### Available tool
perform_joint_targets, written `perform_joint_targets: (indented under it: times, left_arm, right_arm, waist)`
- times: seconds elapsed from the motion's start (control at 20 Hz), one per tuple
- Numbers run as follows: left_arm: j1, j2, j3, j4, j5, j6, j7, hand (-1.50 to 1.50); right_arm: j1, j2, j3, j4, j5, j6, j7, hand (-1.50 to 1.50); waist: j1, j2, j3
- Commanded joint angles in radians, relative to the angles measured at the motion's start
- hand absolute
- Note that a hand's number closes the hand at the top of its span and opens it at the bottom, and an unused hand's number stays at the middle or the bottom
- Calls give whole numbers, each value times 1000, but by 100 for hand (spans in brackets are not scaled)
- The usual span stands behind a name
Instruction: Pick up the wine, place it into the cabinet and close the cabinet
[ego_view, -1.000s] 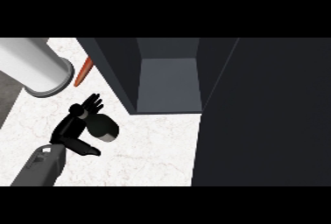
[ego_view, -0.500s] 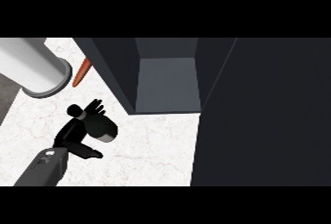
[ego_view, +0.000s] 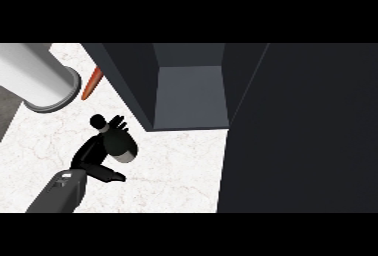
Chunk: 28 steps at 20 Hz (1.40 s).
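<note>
The wine bottle (ego_view: 124, 148) is a dark shape with a pale grey end. It stands on the white counter at the lower left. My left hand (ego_view: 91, 151) is open around it, fingers stretched out behind it and thumb sticking out below. The bottle hides part of the hand. The open cabinet (ego_view: 188, 95) stands just up and to the right of the bottle, its grey inside showing. The dark cabinet door (ego_view: 310, 130) fills the right side of the view. My right hand does not show.
A large white and grey cylinder (ego_view: 37, 75) lies at the upper left. A thin orange item (ego_view: 92, 83) lies between it and the cabinet's left wall. The marble counter (ego_view: 170, 175) shows below the cabinet.
My left hand and the bottle have shifted slightly right, toward the cabinet opening. Nothing else has moved.
</note>
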Motion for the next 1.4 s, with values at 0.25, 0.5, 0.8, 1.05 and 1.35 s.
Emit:
perform_joint_targets:
  times: [0.25,0.5,0.8,1.05,1.35]
  left_arm:
    - [7,-16,-9,15,-5,-105,-169,-150]
    - [-41,-33,19,58,20,-80,-153,150]
    - [-60,-65,27,65,45,-107,-97,150]
    - [-18,-87,88,51,106,-11,-112,150]
    - [87,-81,257,17,276,174,-140,150]
  right_arm:
    - [-43,6,10,-90,-14,-39,100,-150]
    - [46,-2,-7,-57,-59,21,9,-150]
    - [40,-3,-14,-72,-54,14,36,-150]
    - [51,-1,-28,-46,-40,31,-8,-150]
    - [51,1,-17,-34,8,20,-5,-150]
  waist:
    - [5,-2,-1]
    - [-8,5,0]
    - [5,-1,1]
    - [18,-4,2]
    - [40,-12,3]
